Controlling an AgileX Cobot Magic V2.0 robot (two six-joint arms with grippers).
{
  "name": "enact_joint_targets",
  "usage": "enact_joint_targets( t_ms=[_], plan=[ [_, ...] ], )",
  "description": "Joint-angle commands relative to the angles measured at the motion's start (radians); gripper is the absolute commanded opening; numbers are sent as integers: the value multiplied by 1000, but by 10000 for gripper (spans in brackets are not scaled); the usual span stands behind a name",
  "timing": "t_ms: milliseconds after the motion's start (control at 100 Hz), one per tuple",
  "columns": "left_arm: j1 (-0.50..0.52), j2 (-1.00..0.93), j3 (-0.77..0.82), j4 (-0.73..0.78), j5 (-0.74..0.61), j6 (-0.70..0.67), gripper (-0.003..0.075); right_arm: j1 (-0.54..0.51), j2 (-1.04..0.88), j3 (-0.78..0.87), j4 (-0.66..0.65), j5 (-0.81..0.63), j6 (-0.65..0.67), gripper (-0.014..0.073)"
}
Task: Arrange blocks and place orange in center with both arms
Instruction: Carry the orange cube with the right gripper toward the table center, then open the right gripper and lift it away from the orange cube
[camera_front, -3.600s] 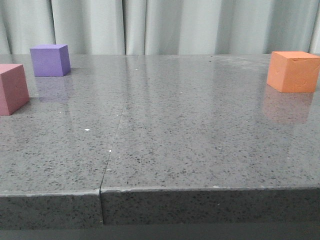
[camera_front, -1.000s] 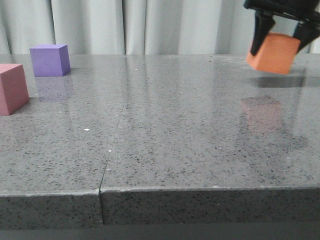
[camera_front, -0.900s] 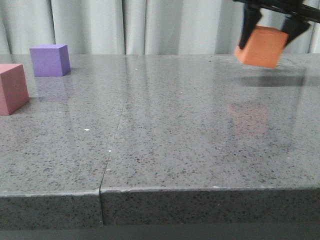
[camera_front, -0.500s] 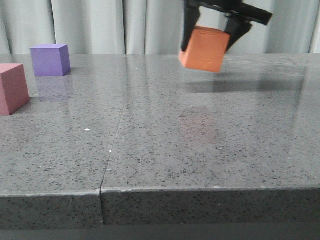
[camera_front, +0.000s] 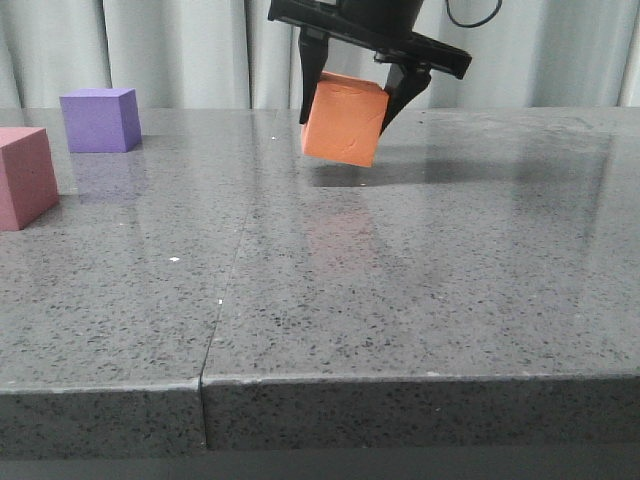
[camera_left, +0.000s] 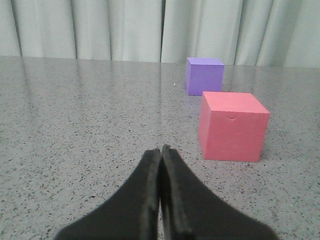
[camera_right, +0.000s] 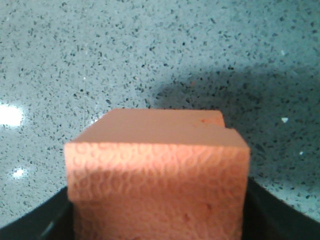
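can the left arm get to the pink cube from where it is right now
Probably yes. In the left wrist view the left gripper, jaws shut, points just beside the pink cube, with only bare table between. The purple cube sits behind it, out of the way. The jaws must open first.

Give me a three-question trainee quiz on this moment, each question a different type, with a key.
1. True or false: the orange cube rests flat on the table.
2. Which cube lies closer to the left gripper? A) purple cube B) pink cube C) orange cube
3. Fill in: the left gripper's fingers are ____.

Key:
1. False; the right gripper holds it tilted above the table.
2. B
3. shut, on nothing
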Motion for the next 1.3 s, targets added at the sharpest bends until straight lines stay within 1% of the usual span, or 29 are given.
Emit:
enact_joint_targets(
  t_ms=[0, 280, 560, 660, 730, 850, 920, 1290],
  plan=[
    [-7, -28, 41, -5, -85, 2, -20, -2, -55, -35, 2, 65, 4, 321],
    [-7, -28, 41, -5, -85, 2, -20, -2, -48, -35, 7, 43, 4, 321],
    [-7, -28, 41, -5, -85, 2, -20, -2, -42, -35, 8, 51, 4, 328],
    [-7, -28, 41, -5, -85, 2, -20, -2, -42, -35, 9, 53, 3, 370],
    [-7, -28, 41, -5, -85, 2, -20, -2, -42, -35, 9, 54, 1, 431],
    [-7, -28, 41, -5, -85, 2, -20, -2, -42, -35, 9, 54, -1, 563],
    [-7, -28, 41, -5, -85, 2, -20, -2, -42, -35, 9, 53, -1, 603],
    [-7, -28, 41, -5, -85, 2, -20, -2, -46, -35, 9, 49, -1, 603]
  ],
)
